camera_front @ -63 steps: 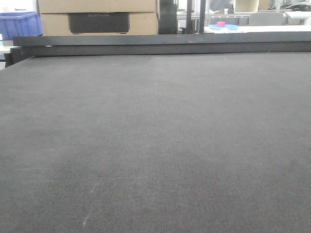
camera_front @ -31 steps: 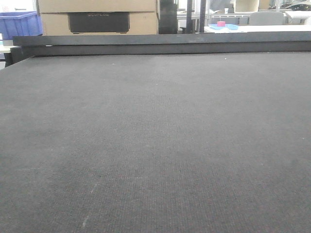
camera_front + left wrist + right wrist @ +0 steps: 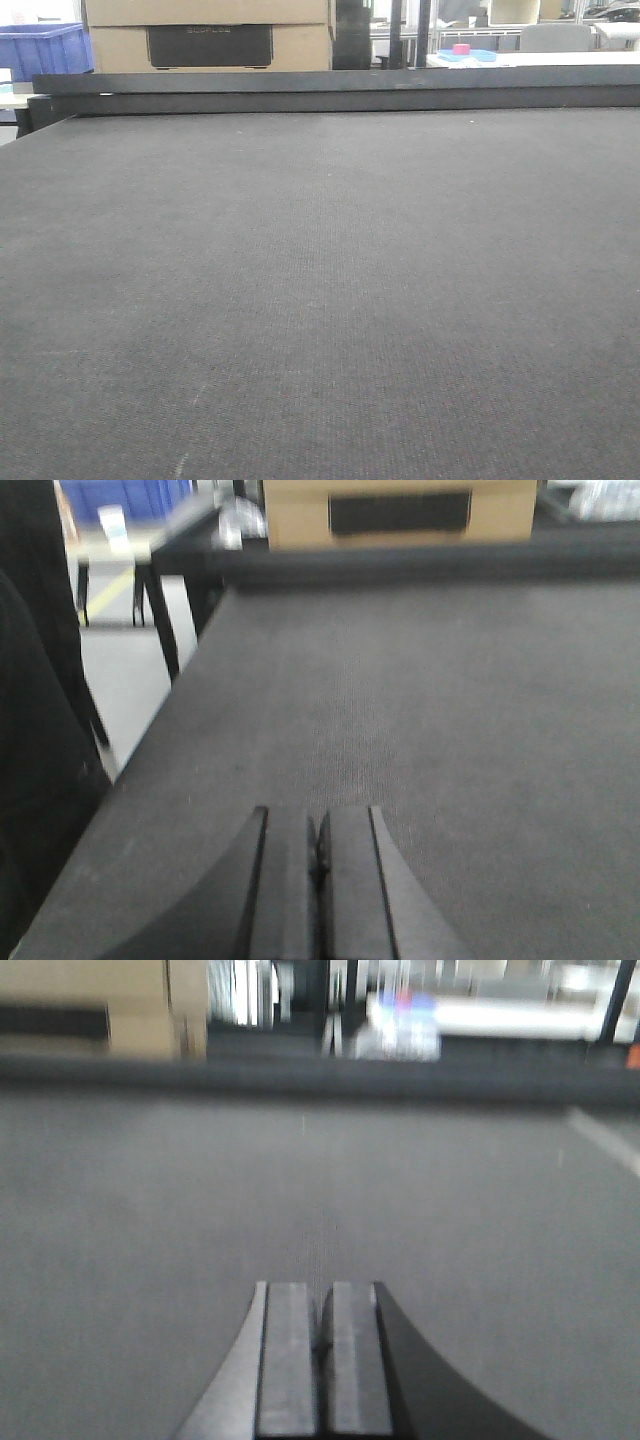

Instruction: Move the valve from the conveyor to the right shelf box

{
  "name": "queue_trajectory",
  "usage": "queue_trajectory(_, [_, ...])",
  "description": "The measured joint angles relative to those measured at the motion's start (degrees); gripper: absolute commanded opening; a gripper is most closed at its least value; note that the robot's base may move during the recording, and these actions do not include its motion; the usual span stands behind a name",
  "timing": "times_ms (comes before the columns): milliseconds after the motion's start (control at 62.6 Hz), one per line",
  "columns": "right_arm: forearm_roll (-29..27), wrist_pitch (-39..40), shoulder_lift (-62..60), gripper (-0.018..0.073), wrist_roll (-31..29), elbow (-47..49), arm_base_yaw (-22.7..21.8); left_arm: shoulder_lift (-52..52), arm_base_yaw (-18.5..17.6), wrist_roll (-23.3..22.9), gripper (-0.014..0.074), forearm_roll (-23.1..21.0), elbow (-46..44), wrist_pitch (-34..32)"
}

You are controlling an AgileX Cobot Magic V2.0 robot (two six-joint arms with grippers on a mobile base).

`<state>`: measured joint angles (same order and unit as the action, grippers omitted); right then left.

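Observation:
The conveyor (image 3: pixel 320 280) fills the front view as a wide dark grey woven belt with a black raised rail (image 3: pixel 340 90) along its far edge. No valve shows in any view, and the right shelf box is out of view. My left gripper (image 3: pixel 318 825) hovers low over the belt (image 3: pixel 420 710) near its left edge, shut with nothing between its fingers. My right gripper (image 3: pixel 322 1300) hangs over the belt (image 3: pixel 320 1180) too, shut and empty. Neither gripper appears in the front view.
Behind the rail stand cardboard boxes (image 3: pixel 210 35) and a blue crate (image 3: pixel 40 50). A pink object on a blue dish (image 3: pixel 461 51) sits on a far white table. The belt's left edge drops to the floor (image 3: pixel 125 670), with black table legs (image 3: pixel 160 620) nearby.
The front view has shifted slightly: background boxes and the rail's left end sit a little further right than a second ago. Nothing on the belt has changed.

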<state>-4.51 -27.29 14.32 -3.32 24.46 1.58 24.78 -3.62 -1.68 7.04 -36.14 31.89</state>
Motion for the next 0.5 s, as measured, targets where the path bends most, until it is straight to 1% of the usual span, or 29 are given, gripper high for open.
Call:
queue_trajectory(96, [0.0,-5.9,6.9,-0.0167,0.0,4.0,0.0,8.5,0.0,0.0,-0.0111,0.0,-6.3,4.3])
queue_trajectory(128, [0.0,-9.4,11.0,-0.0167,0.0,5.9,0.0,12.0,0.0,0.0,-0.0111,-0.1,-9.0,6.7])
queue_trajectory(240, [0.0,-17.0,20.6,-0.0167,0.0,11.9,0.0,20.7,0.0,0.0,-0.0111,-0.2,-15.6,15.1])
queue_trajectory(352, [0.0,-24.1,29.4,-0.0167,0.0,18.0,0.0,28.3,0.0,0.0,-0.0111,-0.2,-20.8,21.0])
queue_trajectory(495, [0.0,-31.8,40.0,-0.0167,0.0,25.8,0.0,36.3,0.0,0.0,-0.0111,-0.3,-25.3,22.6])
